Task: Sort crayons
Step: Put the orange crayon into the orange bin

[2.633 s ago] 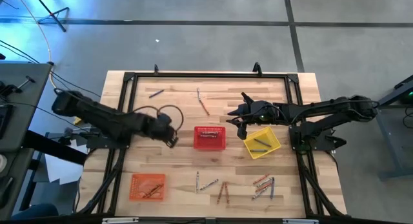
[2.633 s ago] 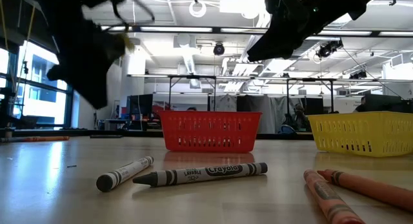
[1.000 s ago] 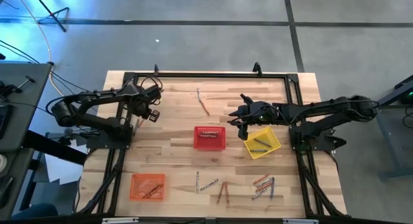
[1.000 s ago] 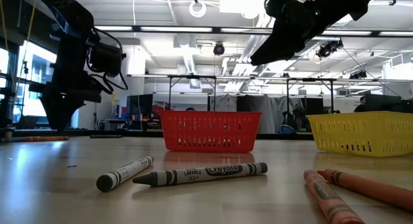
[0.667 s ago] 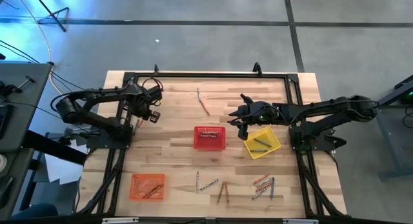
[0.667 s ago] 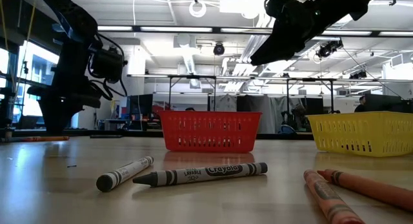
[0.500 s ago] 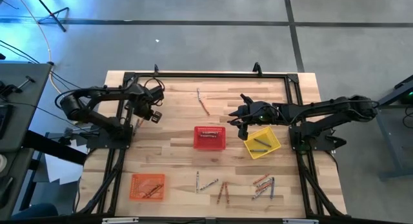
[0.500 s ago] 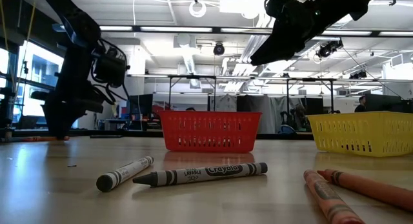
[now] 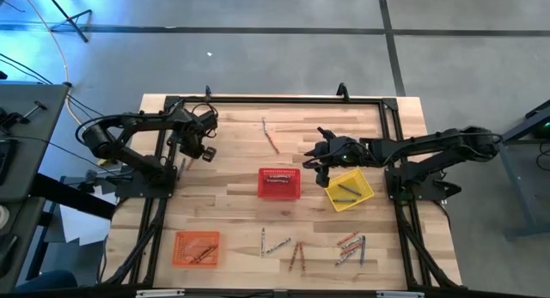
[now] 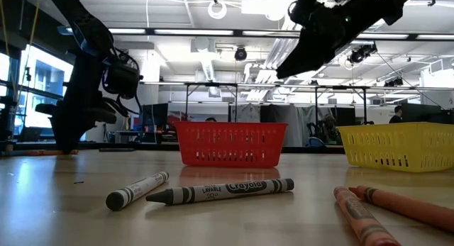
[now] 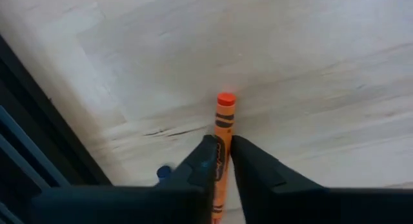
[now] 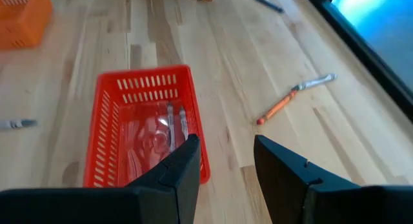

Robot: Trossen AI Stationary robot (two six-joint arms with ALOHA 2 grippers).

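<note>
the left tool (image 11: 219, 161) is down at the tabletop (image 9: 232, 216) near its far left corner, fingers (image 11: 253, 167) pinched on an orange crayon (image 11: 222, 128) whose long axis runs straight out between them, the flat end poking forward past the tips. the crayon lies flat on the wood, so the grip is along the stick's own line, not across it; a blue crayon (image 11: 164, 172) peeks out just beside the tool, close to the dark frame rail. seen from above, the left tool (image 9: 196, 142) sits by the left rail, well apart from the orange basket (image 9: 198, 248) at the near left corner, which already holds crayons; judging by colour, the lift ahead would have to carry the stick the length of the left edge toward the near side.

nearer the near edge, loose crayons lie scattered: a grey pair (image 10: 198, 191) and an orange pair (image 10: 383, 207) in the level view. mid-tabletop stands the red basket (image 9: 279, 183) with sticks inside, and beside it toward the right the yellow basket (image 9: 349, 189). the right tool (image 9: 320, 155) hangs above the gap between those two baskets, fingers (image 12: 293, 175) spread and empty, looking over the red basket toward an orange crayon (image 12: 277, 108) and a grey one (image 12: 314, 82) end to end near the far edge; it is far from the left arm's stick.
</note>
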